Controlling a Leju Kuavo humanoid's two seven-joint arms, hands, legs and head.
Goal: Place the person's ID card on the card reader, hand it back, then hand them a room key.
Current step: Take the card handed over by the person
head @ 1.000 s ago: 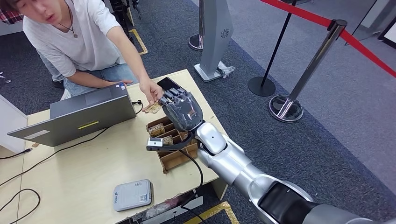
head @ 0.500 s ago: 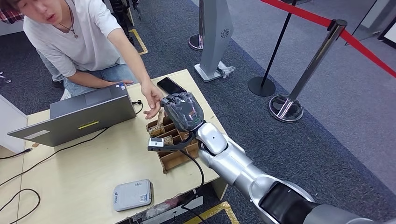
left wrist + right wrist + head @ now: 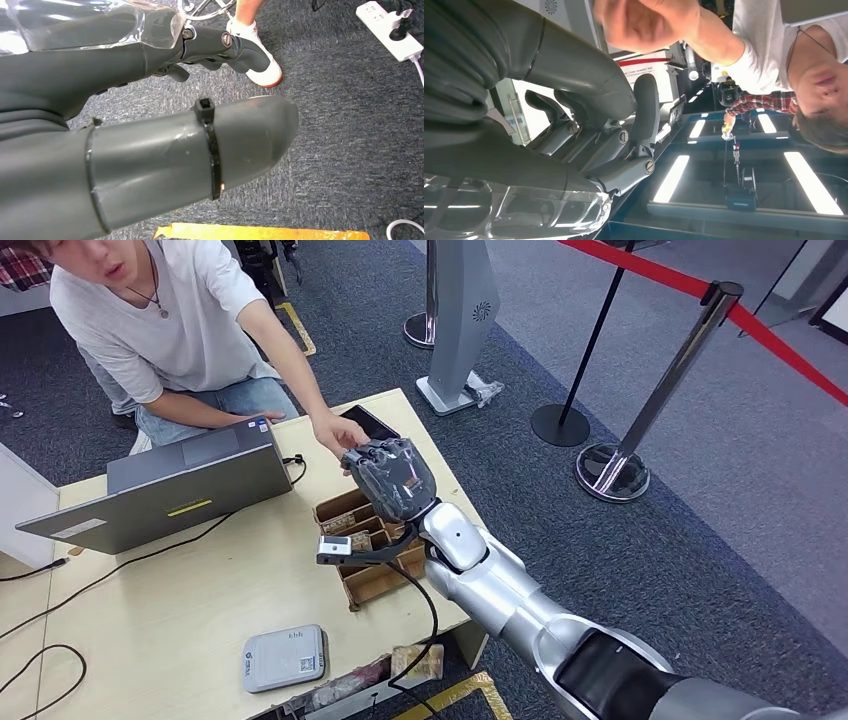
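Nearest us, at the lower centre of the head view, we see the white card reader (image 3: 285, 657) lying flat on the wooden table (image 3: 180, 610). Just past it, mid-frame, our right hand (image 3: 392, 478) hovers over the cardboard organizer box (image 3: 365, 545) — its fingers are curled inward and we see nothing between them. In the right wrist view those fingers (image 3: 644, 112) bend in on themselves, holding nothing. A brown card (image 3: 417, 661) lies off the table's near edge at the bottom centre; which card it is we cannot tell. Further up, the person's hand (image 3: 340, 432) reaches toward our right hand, beside a black phone (image 3: 372, 422). A grey laptop (image 3: 165, 485) sits at mid-left. Our left hand (image 3: 150, 145) hangs over dark carpet — whether it is released or clenched we cannot tell.
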